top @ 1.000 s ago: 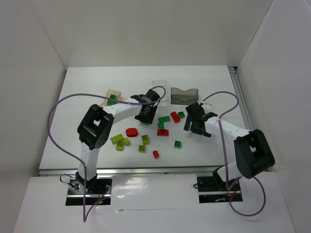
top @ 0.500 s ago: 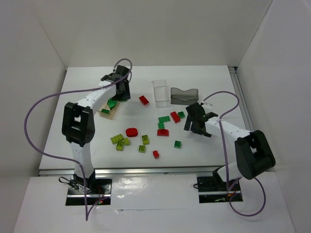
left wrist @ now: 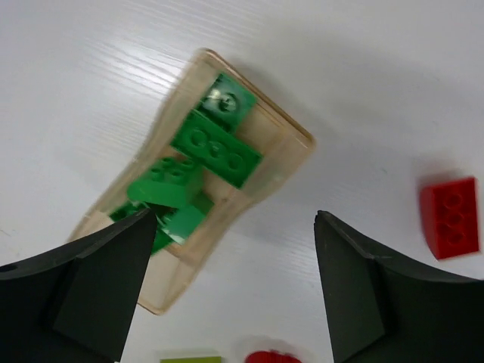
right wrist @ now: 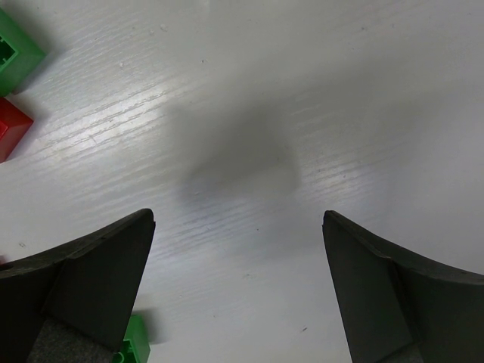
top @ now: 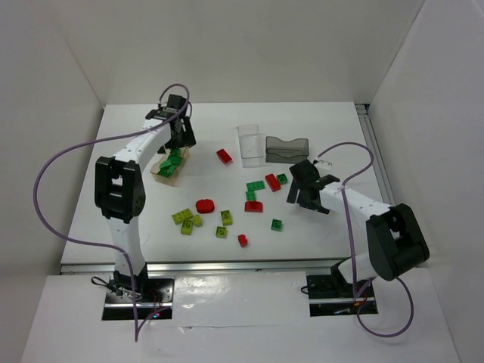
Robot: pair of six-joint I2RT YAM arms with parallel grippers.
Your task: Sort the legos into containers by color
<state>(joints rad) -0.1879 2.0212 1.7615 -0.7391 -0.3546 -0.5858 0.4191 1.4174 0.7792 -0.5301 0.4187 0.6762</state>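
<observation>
My left gripper (top: 180,139) hangs open and empty over the far end of the tan container (top: 160,175). In the left wrist view the gripper (left wrist: 234,219) has its fingers wide apart, and several dark green legos (left wrist: 215,147) lie inside the tan box (left wrist: 293,141). A red brick (top: 224,156) lies to its right. The clear container (top: 249,144) and the smoky grey container (top: 287,147) stand at the back centre. Loose legos lie mid-table: red ones (top: 205,205), green ones (top: 255,186) and lime ones (top: 182,217). My right gripper (top: 302,201) is open above bare table (right wrist: 238,215).
In the right wrist view a green brick (right wrist: 15,53) and a red brick (right wrist: 9,128) sit at the left edge, and another green one (right wrist: 134,340) lies by the left finger. White walls close in the table on three sides.
My left arm swung from beside the clear container to the back left over the tan box and its jaws opened; more green now lies in the box. The right arm stayed still.
</observation>
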